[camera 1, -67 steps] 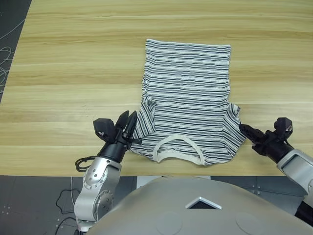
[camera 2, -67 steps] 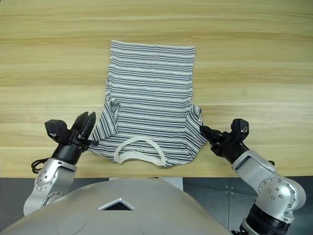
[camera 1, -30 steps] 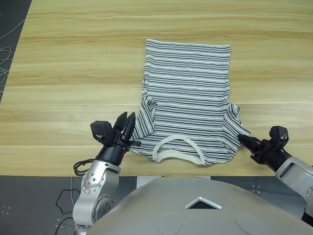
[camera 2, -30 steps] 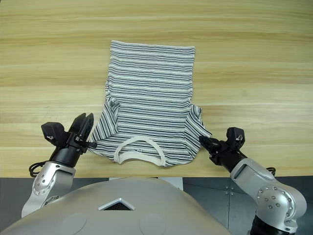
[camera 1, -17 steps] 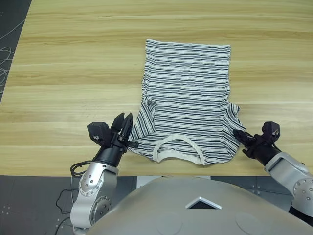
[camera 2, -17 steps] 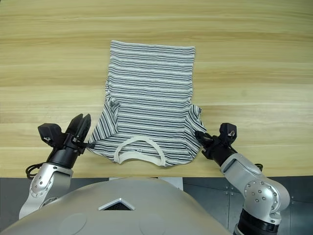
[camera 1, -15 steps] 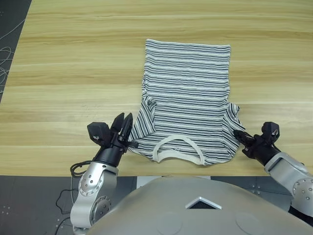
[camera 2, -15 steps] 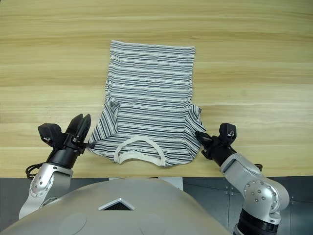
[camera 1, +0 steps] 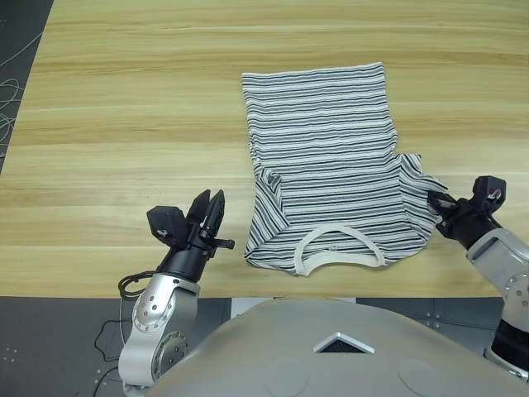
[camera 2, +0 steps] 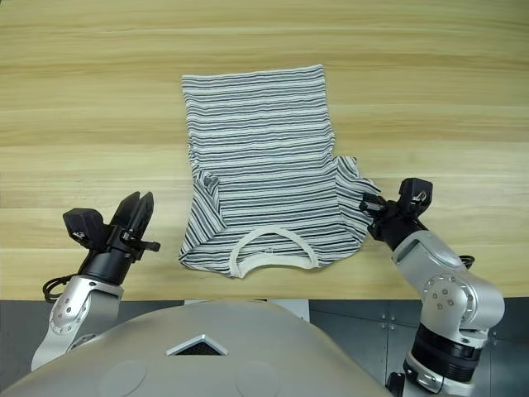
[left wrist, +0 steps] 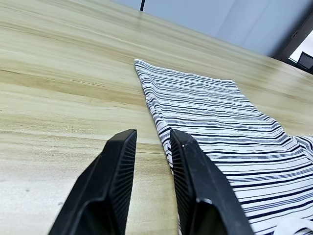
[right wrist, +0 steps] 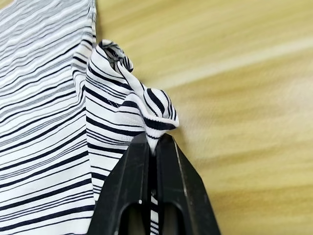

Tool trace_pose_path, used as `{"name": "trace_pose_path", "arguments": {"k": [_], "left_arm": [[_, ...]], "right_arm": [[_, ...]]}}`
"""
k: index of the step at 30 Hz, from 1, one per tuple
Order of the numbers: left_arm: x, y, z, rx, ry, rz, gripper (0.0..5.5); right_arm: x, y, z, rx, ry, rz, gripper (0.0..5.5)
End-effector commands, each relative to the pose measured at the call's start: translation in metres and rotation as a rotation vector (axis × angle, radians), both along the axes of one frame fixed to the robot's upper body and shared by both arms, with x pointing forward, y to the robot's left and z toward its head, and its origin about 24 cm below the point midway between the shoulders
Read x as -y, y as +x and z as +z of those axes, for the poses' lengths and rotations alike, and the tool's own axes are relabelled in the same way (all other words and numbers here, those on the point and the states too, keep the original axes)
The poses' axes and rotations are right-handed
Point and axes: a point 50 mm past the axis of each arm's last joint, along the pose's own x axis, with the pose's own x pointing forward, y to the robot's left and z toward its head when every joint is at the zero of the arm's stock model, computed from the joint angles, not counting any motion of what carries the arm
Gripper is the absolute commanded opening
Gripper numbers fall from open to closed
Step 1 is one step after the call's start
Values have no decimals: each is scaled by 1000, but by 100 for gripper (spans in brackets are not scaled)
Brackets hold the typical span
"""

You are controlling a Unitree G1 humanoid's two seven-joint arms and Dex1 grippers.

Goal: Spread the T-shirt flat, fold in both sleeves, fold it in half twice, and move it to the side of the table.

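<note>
The wooden table [camera 1: 124, 99] spans both eye views, its near edge running just in front of the robot. The striped T-shirt [camera 1: 326, 149] lies on it a little right of the middle, front side up, with the hem toward the far edge and the collar [camera 1: 339, 248] close to the near edge. It sits slightly skewed, the hem end turned toward the table's left. The body is mostly flat. Its left sleeve [camera 1: 269, 180] is folded in over the body, while the right sleeve [camera 1: 416, 178] sticks out toward the table's right edge.

The right gripper [camera 1: 433, 198] is low over the table near the near edge, at the tip of that right sleeve. The right wrist view shows its 2 fingers [right wrist: 132, 186] clenched on a bunched pinch of the sleeve cloth [right wrist: 146, 110], which puckers up just past the fingertips.

The left gripper [camera 1: 213, 197] hovers near the near edge, beside the T-shirt's left side but apart from it. Its 2 fingers [left wrist: 117, 181] stand released with a narrow gap between them and nothing in it, pointing along the T-shirt's left side.

A black cable [camera 1: 132, 285] loops beside the left arm, below the near edge. Thin cables [camera 1: 10, 99] lie on the dark floor off the table's left edge.
</note>
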Motion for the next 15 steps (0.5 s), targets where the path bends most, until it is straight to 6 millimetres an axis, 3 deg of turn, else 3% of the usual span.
{"name": "trace_pose_path", "arguments": {"k": [1,8,15], "left_arm": [[-1,0,1,6,16,-6,130],[0,-1,1,4,22,-7,130],[2,0,0,6,20,-5,130]], "right_arm": [[-5,3,1,11,-18,72,13],[-22,-2,3,35,-59,235,13],[-26,-3,9,102,-123,288,13]]}}
